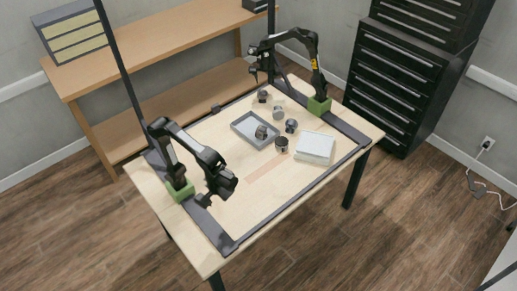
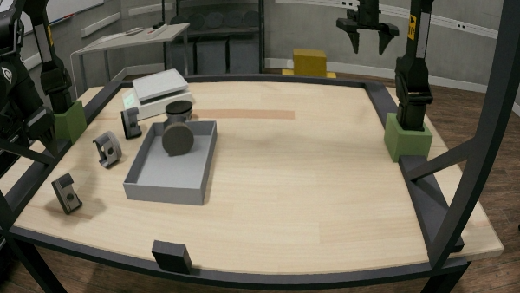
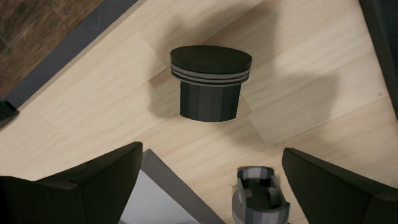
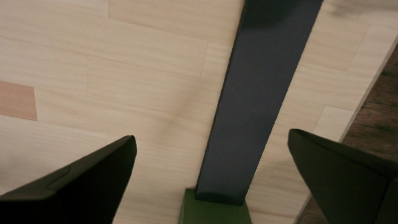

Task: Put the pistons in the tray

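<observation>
One piston (image 1: 261, 133) (image 2: 178, 139) lies in the grey tray (image 1: 245, 138) (image 2: 165, 193) (image 3: 172, 176), at its end nearest the scale. Outside it, a dark-topped piston (image 1: 281, 144) (image 2: 178, 109) stands beside that end. Another piston (image 1: 291, 126) (image 2: 131, 123) is near the scale, one piston (image 1: 277, 113) (image 2: 108, 149) (image 3: 260, 202) is beside the tray's long side, and one piston (image 1: 262, 95) (image 2: 67, 193) (image 3: 210, 82) is farthest from the scale. My left gripper (image 3: 213, 152) is open and empty, above the table near these last two. My right gripper (image 2: 368, 49) (image 4: 211, 139) is open and empty, far from the pistons.
A white scale (image 1: 314, 146) (image 2: 160, 87) stands beside the pistons; its display is unreadable. A small black block (image 1: 215, 108) (image 2: 172, 257) sits on the table's frame. Green arm bases (image 1: 319, 106) (image 1: 180, 190) stand at opposite ends, with dark upright posts near them.
</observation>
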`<state>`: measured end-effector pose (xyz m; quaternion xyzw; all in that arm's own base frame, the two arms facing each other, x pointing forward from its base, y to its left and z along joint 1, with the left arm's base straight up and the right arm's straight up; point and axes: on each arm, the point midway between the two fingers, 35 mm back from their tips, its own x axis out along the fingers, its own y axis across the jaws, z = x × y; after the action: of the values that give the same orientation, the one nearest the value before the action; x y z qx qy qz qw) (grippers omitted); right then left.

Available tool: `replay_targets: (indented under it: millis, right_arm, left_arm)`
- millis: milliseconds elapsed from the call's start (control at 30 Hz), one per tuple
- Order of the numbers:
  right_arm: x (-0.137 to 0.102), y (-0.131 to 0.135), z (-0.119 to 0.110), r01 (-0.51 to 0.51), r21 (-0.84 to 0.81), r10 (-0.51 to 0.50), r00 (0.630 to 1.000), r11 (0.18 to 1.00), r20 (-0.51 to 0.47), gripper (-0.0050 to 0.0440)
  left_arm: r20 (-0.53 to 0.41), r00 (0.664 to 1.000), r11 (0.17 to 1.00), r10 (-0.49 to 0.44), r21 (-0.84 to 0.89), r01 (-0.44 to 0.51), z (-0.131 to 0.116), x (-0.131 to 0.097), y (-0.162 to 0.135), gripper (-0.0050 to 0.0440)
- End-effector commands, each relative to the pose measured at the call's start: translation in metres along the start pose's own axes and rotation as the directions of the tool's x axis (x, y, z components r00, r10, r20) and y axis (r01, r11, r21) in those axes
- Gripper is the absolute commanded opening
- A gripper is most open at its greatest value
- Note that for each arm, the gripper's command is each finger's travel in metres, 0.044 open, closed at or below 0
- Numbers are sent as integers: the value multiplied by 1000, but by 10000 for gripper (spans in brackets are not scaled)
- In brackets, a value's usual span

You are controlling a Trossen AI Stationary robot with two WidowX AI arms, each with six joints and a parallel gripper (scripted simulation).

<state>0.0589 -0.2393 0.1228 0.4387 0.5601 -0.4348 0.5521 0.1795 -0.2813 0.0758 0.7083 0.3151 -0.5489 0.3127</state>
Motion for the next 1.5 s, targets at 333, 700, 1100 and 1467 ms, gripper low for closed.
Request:
replay_targets:
  millis: [333,700,1100,1467]
  right_arm:
    - [-8,1,5,-3,-6,3,999,1000,33,400]
    - [-8,1,5,-3,-6,3,999,1000,33,400]
    - [-8,1,5,-3,-6,3,999,1000,33,400]
    - [-8,1,5,-3,-6,3,999,1000,33,400]
  left_arm:
    - [3,1000,1000,12,2,-12,3,17,0,378]
    - [3,1000,1000,12,2,-12,6,32,-2,378]
    - [3,1000,1000,11,-1,-11,6,51,-1,378]
    - [4,1000,1000,11,-1,-11,6,66,-1,378]
